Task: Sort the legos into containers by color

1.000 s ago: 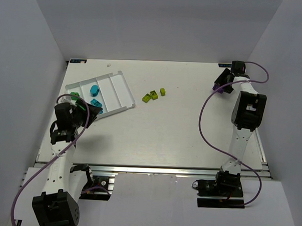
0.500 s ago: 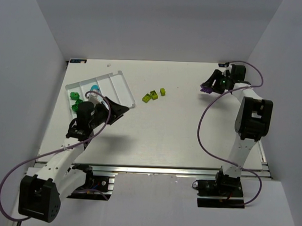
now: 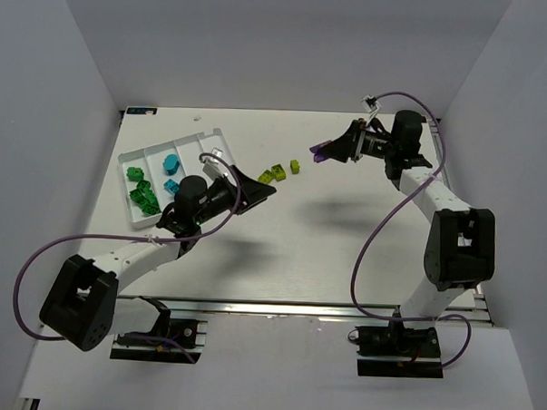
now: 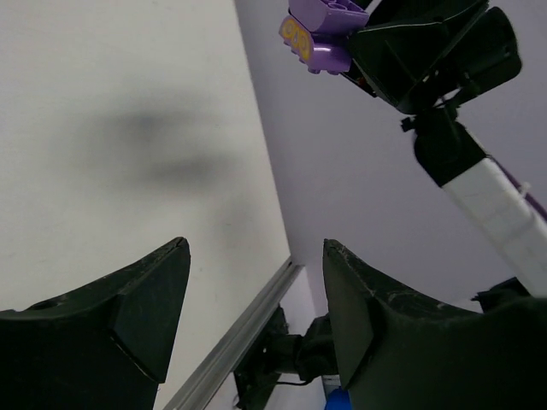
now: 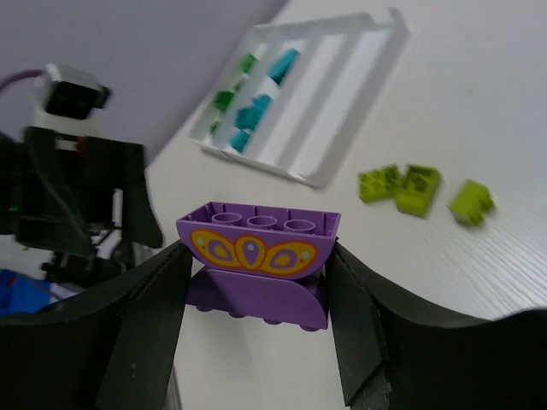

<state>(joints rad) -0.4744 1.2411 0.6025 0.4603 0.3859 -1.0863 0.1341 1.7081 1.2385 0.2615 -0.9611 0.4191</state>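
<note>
The white tray (image 3: 192, 150) is my landmark. In its left lane lie the dark green bricks (image 3: 143, 192). In the next lane are the cyan bricks (image 3: 171, 161). The lanes to the right of those look bare.

The left claw (image 4: 256, 248) reaches out past the tray's right side. Its fingers are spread apart and nothing is between them.

Just past that claw, right of the tray, sit the yellow-green bricks (image 3: 273, 175). They lie in a short row on the table, and the row points away from the tray. The left claw is the nearer one, and it has no load, so I think it should pick them up. I cannot tell how high it is above them.

Farther right of the tray is the right claw (image 3: 328, 153). It is squeezing a purple brick (image 5: 255, 252), whose long side goes across from finger to finger.
</note>
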